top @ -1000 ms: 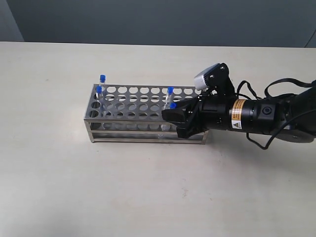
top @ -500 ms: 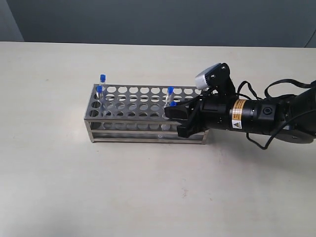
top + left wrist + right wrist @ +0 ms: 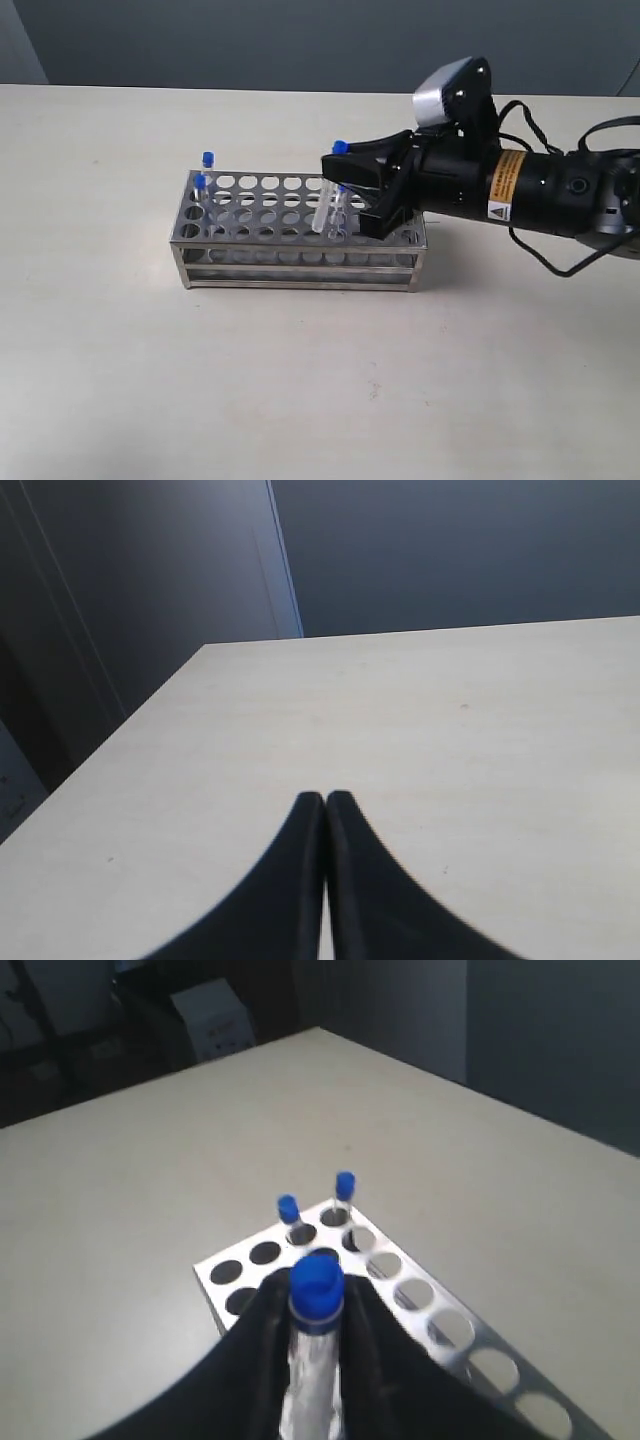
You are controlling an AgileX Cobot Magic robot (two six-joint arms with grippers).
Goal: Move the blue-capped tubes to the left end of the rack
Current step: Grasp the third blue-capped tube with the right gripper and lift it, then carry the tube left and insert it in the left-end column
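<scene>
The steel rack (image 3: pixel 250 250) stands mid-table. Two blue-capped tubes (image 3: pixel 208 158) (image 3: pixel 200 181) stand at its left end; the right wrist view shows them (image 3: pixel 288 1208) (image 3: pixel 345 1184) in the end holes of the rack (image 3: pixel 207 1270). My right gripper (image 3: pixel 343 185) is shut on a third tube (image 3: pixel 325 205), which hangs tilted above the rack with its cap (image 3: pixel 339 147) up. In the right wrist view the cap (image 3: pixel 316 1285) sticks out between the fingertips of that gripper (image 3: pixel 316 1298). Another clear tube (image 3: pixel 341 218) stands in the rack just behind it, its blue cap showing just under the gripper's fingers. My left gripper (image 3: pixel 325 798) is shut and empty over bare table.
The beige table (image 3: pixel 300 380) spreads around the rack, with a dark wall behind it. The right arm and its cables (image 3: pixel 540 190) reach in from the right edge, above the rack's right end. In the left wrist view the table edge (image 3: pixel 160 710) runs close by.
The right gripper closed on a tube at the rack's right part, then rose with it, pulling it up out of its hole. The tubes at the left end stayed put.
</scene>
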